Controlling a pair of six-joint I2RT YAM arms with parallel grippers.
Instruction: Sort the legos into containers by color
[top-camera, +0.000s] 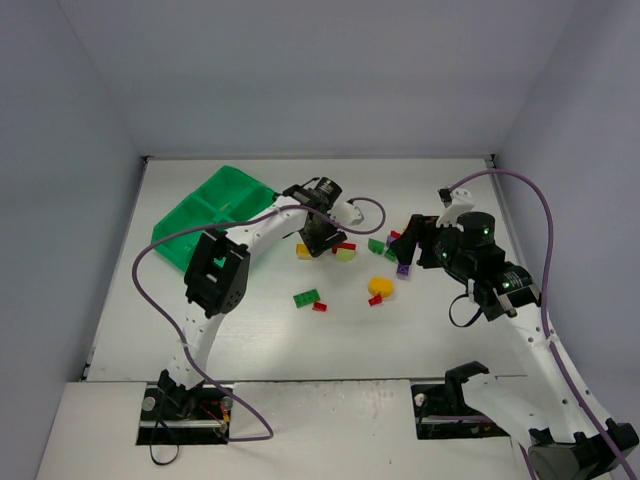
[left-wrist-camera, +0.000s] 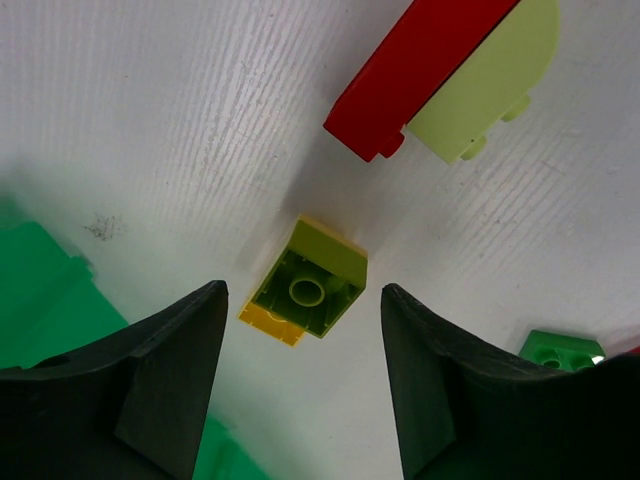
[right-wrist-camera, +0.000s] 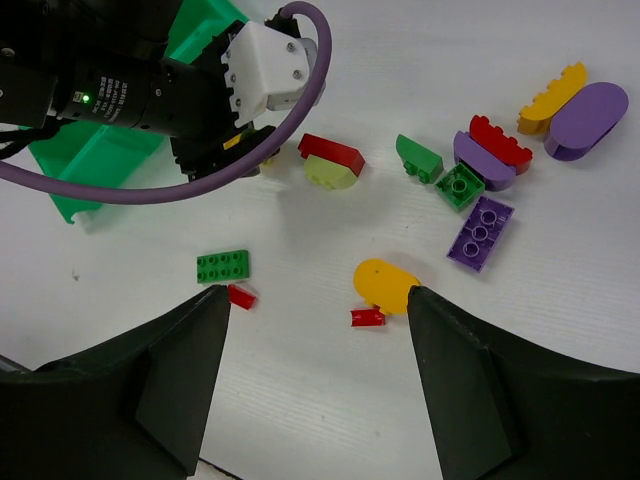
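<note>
I had the left gripper jaws wide, straddling a yellow brick lying skewed on the table, outside the tray. Closing could catch its corners and spin it away. The right gripper hung open, empty.

A white table bearing a dark smudge, perhaps dirt, sits between grey walls.

Tray far left on the table, legos scattered to its right, mid-table.
</note>
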